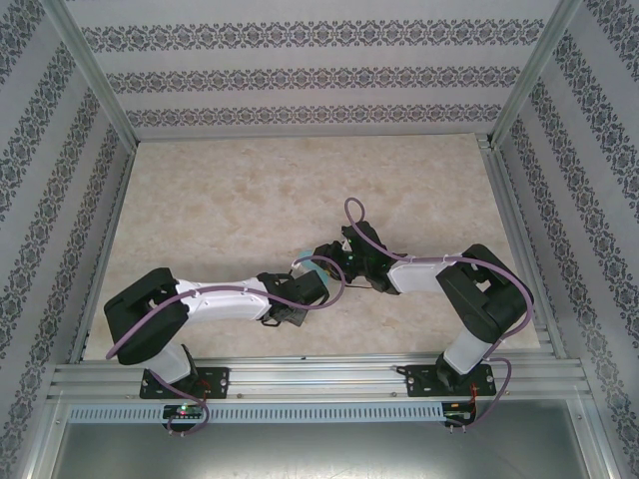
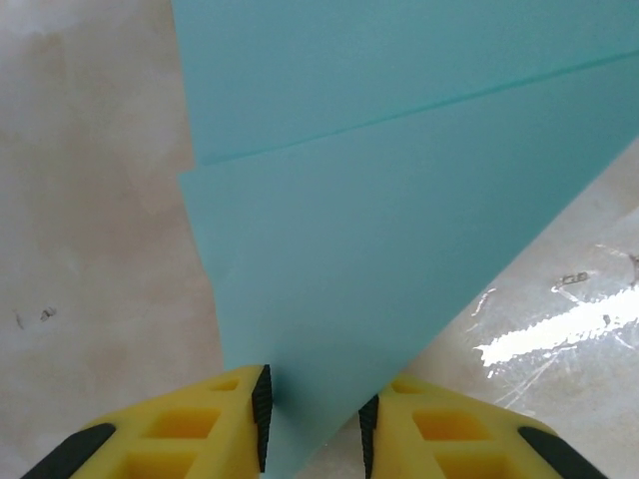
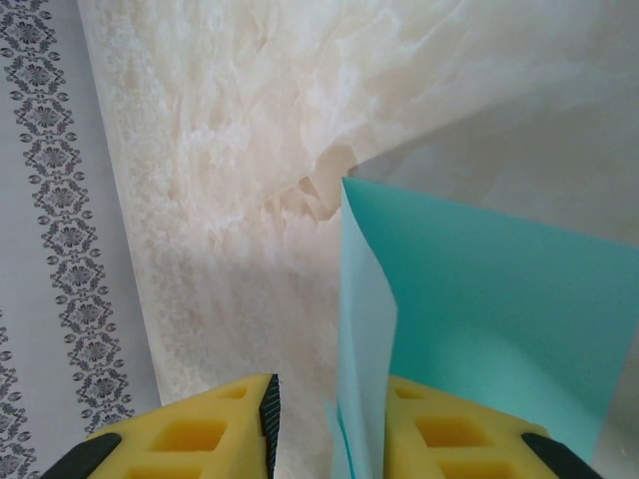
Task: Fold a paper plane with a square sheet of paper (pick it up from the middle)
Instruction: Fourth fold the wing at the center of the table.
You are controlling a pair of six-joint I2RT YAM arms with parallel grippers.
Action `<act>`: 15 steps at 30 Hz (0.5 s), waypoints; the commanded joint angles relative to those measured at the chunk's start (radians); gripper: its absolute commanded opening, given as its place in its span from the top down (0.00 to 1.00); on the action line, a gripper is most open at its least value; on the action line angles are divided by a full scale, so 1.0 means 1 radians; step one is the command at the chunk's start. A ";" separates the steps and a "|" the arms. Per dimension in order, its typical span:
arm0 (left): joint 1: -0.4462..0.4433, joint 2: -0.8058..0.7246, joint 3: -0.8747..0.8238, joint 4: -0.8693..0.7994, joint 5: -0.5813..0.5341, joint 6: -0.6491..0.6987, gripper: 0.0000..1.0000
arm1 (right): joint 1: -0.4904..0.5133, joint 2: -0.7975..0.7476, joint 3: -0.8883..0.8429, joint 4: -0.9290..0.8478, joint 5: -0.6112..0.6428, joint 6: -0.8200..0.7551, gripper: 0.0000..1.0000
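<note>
On the beige marble-patterned bench (image 1: 220, 190), the white-and-black left arm (image 1: 215, 299) and right arm (image 1: 439, 271) reach inward until their wrists meet near its middle front. The thin turquoise sheet of paper (image 1: 309, 263) shows as a small patch between them. In the left wrist view the sheet lies in overlapping layers and narrows between the yellow fingers of the left tool (image 2: 315, 424), which stand apart at its edges. The right tool (image 3: 329, 424) is also apart, with a raised fold just inside its right finger.

Beige marbled table (image 1: 220, 200), glossy; turquoise paper sheet (image 2: 379, 230) mid-table, contact unclear.
</note>
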 commanded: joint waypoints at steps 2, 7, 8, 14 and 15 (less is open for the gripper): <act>-0.019 0.014 0.030 0.000 -0.035 0.006 0.70 | 0.010 0.007 0.020 -0.009 -0.006 0.004 0.70; -0.019 0.008 0.027 0.002 -0.041 -0.003 0.76 | 0.010 0.006 0.019 -0.012 -0.005 0.002 0.70; -0.019 0.004 0.025 0.002 -0.042 -0.004 0.77 | 0.009 0.006 0.018 -0.012 -0.006 0.001 0.70; -0.019 -0.022 0.020 0.007 -0.048 0.003 0.80 | 0.010 0.001 0.015 -0.018 -0.007 -0.002 0.70; -0.019 -0.024 0.021 0.008 -0.047 0.004 0.80 | 0.010 0.001 0.015 -0.018 -0.008 -0.004 0.70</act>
